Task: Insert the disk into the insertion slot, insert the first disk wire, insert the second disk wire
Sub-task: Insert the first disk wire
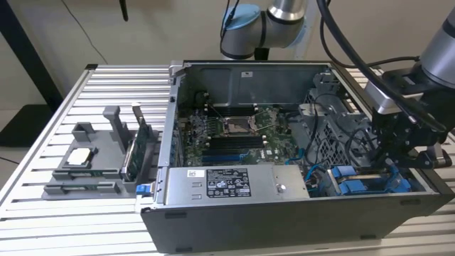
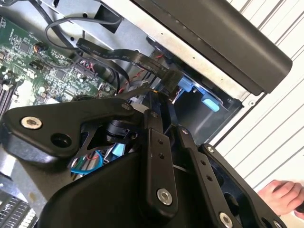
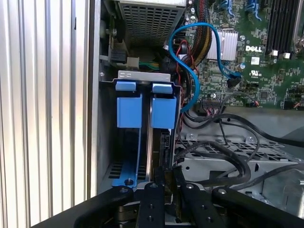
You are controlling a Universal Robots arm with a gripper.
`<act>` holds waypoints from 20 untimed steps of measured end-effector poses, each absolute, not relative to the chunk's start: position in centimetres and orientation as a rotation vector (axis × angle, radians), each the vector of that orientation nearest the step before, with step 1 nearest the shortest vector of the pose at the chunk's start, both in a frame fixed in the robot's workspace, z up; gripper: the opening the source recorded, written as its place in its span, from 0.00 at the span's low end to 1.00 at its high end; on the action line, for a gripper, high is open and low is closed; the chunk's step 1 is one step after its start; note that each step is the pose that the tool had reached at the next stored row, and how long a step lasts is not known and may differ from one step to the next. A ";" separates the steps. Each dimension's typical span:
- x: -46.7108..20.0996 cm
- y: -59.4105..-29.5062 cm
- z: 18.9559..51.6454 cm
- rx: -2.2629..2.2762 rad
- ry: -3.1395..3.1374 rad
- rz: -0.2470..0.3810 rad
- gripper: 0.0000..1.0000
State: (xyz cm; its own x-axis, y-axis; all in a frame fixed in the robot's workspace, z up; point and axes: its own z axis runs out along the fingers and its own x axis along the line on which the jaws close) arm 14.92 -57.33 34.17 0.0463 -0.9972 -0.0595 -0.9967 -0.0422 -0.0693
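Note:
The disk (image 3: pixel 164 114), in its bright blue carrier, stands on edge in the insertion slot (image 3: pixel 142 76) at the case's corner, beside another blue carrier (image 3: pixel 128 110). In the exterior view these blue carriers (image 1: pixel 363 185) sit in the bay at the case's front right. My gripper (image 3: pixel 167 174) reaches down right at the disk's edge. Its fingers are closed on a black connector (image 2: pixel 169 79) of a flat black disk wire (image 2: pixel 114 53). In the exterior view my gripper (image 1: pixel 398 168) hangs inside the bay, and the fingertips show above the blue carriers.
The open computer case (image 1: pixel 284 224) holds a motherboard (image 1: pixel 235 133), a power supply (image 1: pixel 231 184) and a looping blue cable (image 3: pixel 194 80). Black cables (image 3: pixel 223 152) cross a metal cage beside my gripper. A grey parts fixture (image 1: pixel 89 160) lies at the exterior view's left. A person's hand (image 2: pixel 281 197) rests outside the case.

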 end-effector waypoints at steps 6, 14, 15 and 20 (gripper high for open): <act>14.9 -57.3 34.0 -2.204 2.109 -0.008 0.19; 14.9 -57.3 33.7 -2.203 2.107 -0.004 0.19; 14.9 -57.3 33.7 -2.202 2.107 -0.004 0.19; 15.0 -57.3 33.3 -2.203 2.107 -0.005 0.19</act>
State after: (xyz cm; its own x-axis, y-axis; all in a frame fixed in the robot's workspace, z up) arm 14.96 -57.33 33.26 0.0464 -0.9970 -0.0621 -0.9967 -0.0420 -0.0693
